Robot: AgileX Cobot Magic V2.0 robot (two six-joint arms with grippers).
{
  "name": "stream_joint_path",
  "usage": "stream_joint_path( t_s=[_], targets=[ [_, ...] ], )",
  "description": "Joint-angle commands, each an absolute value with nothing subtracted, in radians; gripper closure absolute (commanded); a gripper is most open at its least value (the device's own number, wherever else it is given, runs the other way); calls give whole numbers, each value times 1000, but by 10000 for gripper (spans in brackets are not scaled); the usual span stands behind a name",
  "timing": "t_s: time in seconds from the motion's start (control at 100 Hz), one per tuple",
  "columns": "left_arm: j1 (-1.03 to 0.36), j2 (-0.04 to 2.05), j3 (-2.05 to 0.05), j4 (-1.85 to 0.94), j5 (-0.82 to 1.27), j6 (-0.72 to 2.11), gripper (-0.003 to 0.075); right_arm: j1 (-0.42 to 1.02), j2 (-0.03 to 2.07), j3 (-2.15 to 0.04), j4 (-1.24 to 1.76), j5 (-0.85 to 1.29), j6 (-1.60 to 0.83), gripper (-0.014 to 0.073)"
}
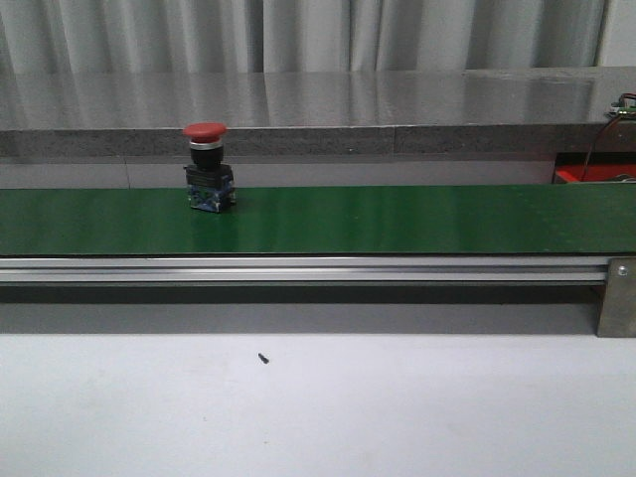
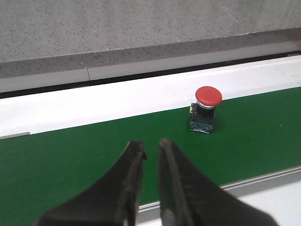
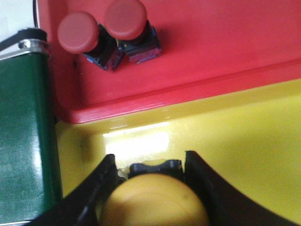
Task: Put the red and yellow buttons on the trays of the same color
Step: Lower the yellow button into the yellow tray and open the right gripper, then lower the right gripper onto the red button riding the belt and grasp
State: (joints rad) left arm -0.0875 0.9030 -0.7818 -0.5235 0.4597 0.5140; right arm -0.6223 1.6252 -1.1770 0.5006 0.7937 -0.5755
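Observation:
A red button [image 1: 205, 167] stands upright on the green belt [image 1: 397, 219] at the left; it also shows in the left wrist view [image 2: 207, 107]. My left gripper [image 2: 151, 146] hangs over the belt short of that button, empty, its jaws only a narrow slit apart. My right gripper [image 3: 148, 162] is shut on a yellow button [image 3: 155, 202] low over the yellow tray [image 3: 235, 141]; I cannot tell if the button touches the tray. Two red buttons [image 3: 77, 32] [image 3: 124, 19] sit in the red tray [image 3: 211, 42] beside it. Neither gripper shows in the front view.
The belt's metal rail [image 1: 298, 268] runs along its near side, with a bracket [image 1: 618, 296] at the right. A corner of the red tray [image 1: 594, 175] shows at the far right. The belt's end roller [image 3: 28, 47] borders both trays. A grey ledge [image 1: 298, 141] runs behind the belt.

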Motion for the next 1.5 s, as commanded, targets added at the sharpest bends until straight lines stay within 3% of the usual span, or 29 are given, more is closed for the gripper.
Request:
stream_joint_path(
  t_s=[0.0, 0.35, 0.44, 0.61, 0.68, 0.98, 1.2, 1.49],
  targets=[
    [-97, 896, -811, -553, 418, 514, 640, -628, 1644, -1205, 523, 763, -578, 501],
    [-97, 896, -811, -553, 429, 514, 642, -625, 1785, -1205, 516, 739, -578, 482],
    [-97, 896, -811, -553, 429, 514, 642, -625, 1803, -1205, 516, 739, -578, 403],
    [-97, 896, -811, -553, 429, 514, 642, -625, 1803, -1206, 516, 735, -578, 146],
    [-97, 896, -811, -553, 429, 514, 644, -625, 1786, -1208, 516, 733, -578, 95],
    [-97, 896, -811, -553, 429, 514, 659, -578, 1582, -1208, 552, 735, -610, 93],
    [-97, 896, -811, -553, 429, 514, 659, -346, 1453, -1208, 655, 789, -784, 93],
    [-97, 896, -811, -553, 429, 514, 659, -48, 1476, -1225, 660, 783, -789, 93]
  ],
)
